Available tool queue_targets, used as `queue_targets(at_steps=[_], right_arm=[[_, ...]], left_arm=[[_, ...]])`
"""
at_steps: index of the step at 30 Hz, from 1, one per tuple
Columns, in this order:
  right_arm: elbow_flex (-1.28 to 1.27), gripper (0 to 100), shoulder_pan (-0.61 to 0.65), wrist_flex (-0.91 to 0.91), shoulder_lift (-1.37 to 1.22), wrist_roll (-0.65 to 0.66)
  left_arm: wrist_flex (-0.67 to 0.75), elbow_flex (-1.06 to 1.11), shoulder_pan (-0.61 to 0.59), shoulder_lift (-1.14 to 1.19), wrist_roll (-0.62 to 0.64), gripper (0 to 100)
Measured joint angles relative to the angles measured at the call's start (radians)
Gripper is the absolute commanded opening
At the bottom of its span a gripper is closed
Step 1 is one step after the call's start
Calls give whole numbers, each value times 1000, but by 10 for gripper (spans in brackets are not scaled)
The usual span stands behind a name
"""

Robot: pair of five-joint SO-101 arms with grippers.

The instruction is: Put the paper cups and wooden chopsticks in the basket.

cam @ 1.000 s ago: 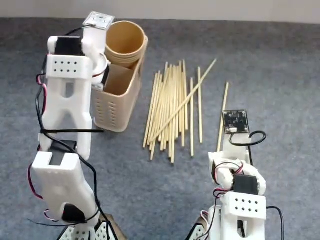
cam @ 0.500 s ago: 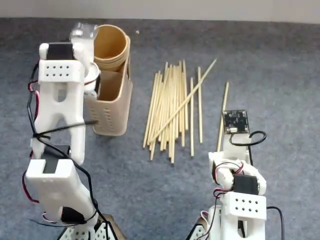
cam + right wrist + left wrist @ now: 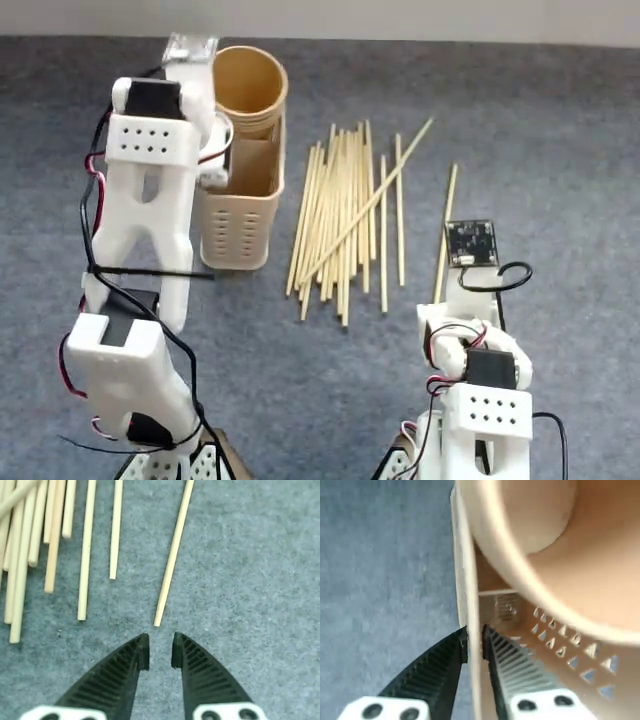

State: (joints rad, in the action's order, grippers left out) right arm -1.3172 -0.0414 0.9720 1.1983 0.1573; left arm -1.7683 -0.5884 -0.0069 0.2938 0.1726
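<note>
We see matt, fuzzy cloth on the worktop [image 3: 560, 120], bare wood chopsticks [image 3: 345, 215], smooth matt paper cups [image 3: 250, 85], a smooth plastic basket [image 3: 237, 235], and ribbed matt plastic on the left end effector [image 3: 474, 642] and right end effector [image 3: 160, 650]

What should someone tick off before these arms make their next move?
1. Paper cups inside basket: ok, stacked at its far end.
2. Basket looks upright: ok.
3. Left gripper letting go of the basket: ok, opening around its wall, one finger inside, one outside.
4. Chopsticks in the basket: not ok, they lie on the grey table.
5. Right gripper free: ok, open and empty, just short of the lone chopstick.
</note>
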Motion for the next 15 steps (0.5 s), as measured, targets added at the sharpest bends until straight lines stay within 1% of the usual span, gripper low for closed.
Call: queue_targets(at_steps=[3,9,15], right_arm=[[0,95,0,0,0,0],[-38,95,0,-35,0,0],[-69,95,0,-75,0,0]], left_arm=[[0,-94,3,0,-15,226],[0,-180,-18,0,-34,228],[-2,-292,-91,2,-46,228]])
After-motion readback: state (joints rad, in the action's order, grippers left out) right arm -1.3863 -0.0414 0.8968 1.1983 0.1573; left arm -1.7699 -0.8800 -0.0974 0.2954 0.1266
